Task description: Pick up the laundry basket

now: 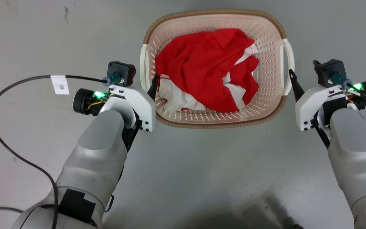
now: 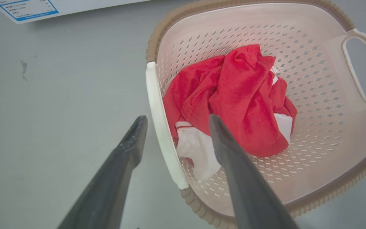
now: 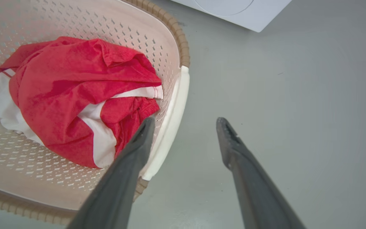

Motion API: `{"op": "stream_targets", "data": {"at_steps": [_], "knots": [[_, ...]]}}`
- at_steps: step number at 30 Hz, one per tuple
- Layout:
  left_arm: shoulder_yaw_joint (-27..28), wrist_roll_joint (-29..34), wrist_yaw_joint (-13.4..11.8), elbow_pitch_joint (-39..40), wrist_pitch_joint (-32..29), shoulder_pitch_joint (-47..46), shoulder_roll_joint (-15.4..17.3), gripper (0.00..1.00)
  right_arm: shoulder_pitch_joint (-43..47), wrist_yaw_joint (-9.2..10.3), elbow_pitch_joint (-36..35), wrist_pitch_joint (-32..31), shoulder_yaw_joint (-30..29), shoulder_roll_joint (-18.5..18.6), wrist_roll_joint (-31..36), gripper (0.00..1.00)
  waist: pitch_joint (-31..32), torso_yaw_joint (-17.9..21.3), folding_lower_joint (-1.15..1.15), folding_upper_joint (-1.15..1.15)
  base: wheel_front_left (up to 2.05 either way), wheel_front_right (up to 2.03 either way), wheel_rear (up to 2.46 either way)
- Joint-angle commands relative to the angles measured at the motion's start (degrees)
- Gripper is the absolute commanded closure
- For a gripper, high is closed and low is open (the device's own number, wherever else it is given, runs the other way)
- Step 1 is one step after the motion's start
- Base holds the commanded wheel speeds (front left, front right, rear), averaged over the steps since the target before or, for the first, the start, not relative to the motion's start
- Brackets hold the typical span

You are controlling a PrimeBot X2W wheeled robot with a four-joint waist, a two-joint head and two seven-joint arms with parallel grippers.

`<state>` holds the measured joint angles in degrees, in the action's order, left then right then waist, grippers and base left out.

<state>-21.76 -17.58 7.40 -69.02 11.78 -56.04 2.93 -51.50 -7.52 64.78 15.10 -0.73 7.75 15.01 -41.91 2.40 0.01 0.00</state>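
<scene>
1. The cream-white perforated plastic laundry basket [image 1: 267,60] with brown woven-look rim sits on the grey floor [image 1: 202,178], holding crumpled red-and-white clothing [image 1: 202,63].
2. The left gripper [image 2: 177,118] gapes released (one finger inside, one outside) astride the white left handle [image 2: 160,127].
3. The right gripper [image 3: 185,121], likewise released, straddles the right handle [image 3: 173,117].

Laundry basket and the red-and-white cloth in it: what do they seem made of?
Laundry basket: probably moulded plastic, matte cream, its walls punched with rows of small holes. Its brown rim looks woven but is likely moulded plastic too. Red-and-white cloth: soft fabric, matte, lying in crumpled folds.
</scene>
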Motion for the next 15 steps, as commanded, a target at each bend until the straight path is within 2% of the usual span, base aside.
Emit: {"op": "stream_targets", "data": {"at_steps": [1,15], "knots": [[-0.91,-1.01,0.1,-0.45,0.28,-1.44,0.28,0.0,-1.5,0.06,1.32,0.1,-0.3,0.2,0.86,0.0,-2.26,-0.24,-0.01,0.0,0.0,0.0,0.0],[-6.07,-5.07,0.09,-1.91,0.94,-5.95,1.36,0.0,-7.08,0.06,6.19,-0.19,-3.29,-0.38,3.45,0.0,-8.45,-0.89,-0.01,0.0,0.0,0.0,0.0]]}}
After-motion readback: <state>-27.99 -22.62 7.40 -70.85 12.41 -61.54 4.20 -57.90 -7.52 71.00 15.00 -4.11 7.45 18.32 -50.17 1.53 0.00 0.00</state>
